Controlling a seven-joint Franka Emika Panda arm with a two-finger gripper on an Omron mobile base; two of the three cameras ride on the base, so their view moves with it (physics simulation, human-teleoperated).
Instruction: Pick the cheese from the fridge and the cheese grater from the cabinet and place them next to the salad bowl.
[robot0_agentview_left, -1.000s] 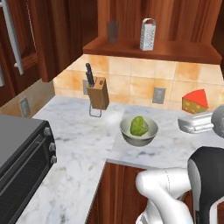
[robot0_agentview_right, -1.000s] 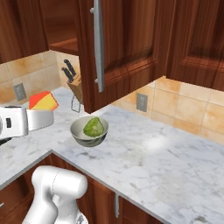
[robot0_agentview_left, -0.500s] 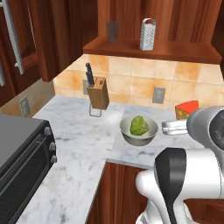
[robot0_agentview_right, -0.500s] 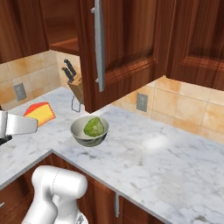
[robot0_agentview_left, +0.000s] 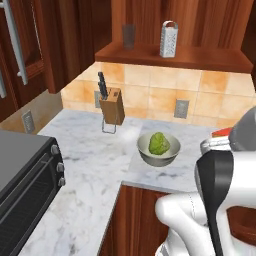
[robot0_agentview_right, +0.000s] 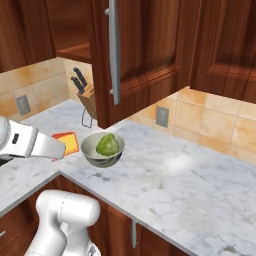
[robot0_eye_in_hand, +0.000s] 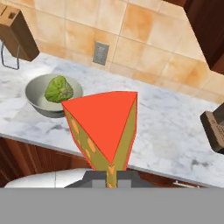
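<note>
Right now my gripper (robot0_eye_in_hand: 108, 175) is clenched on the cheese (robot0_eye_in_hand: 103, 127), a wedge with a flat red face and orange-yellow, hole-marked sides, held above the counter edge just beside the salad bowl (robot0_eye_in_hand: 39, 101). Beyond the bowl, the cheese grater (robot0_agentview_left: 168, 39) stands upright on the cabinet (robot0_agentview_left: 175, 56) shelf.

Pretty even, bright rendered lighting, some glare on the counter, no blur anywhere. The salad bowl (robot0_agentview_left: 158, 149) throws no visible shadow on the marble counter (robot0_agentview_right: 190, 185). Cabinet wood up top looks darker. Edges stay sharp.
</note>
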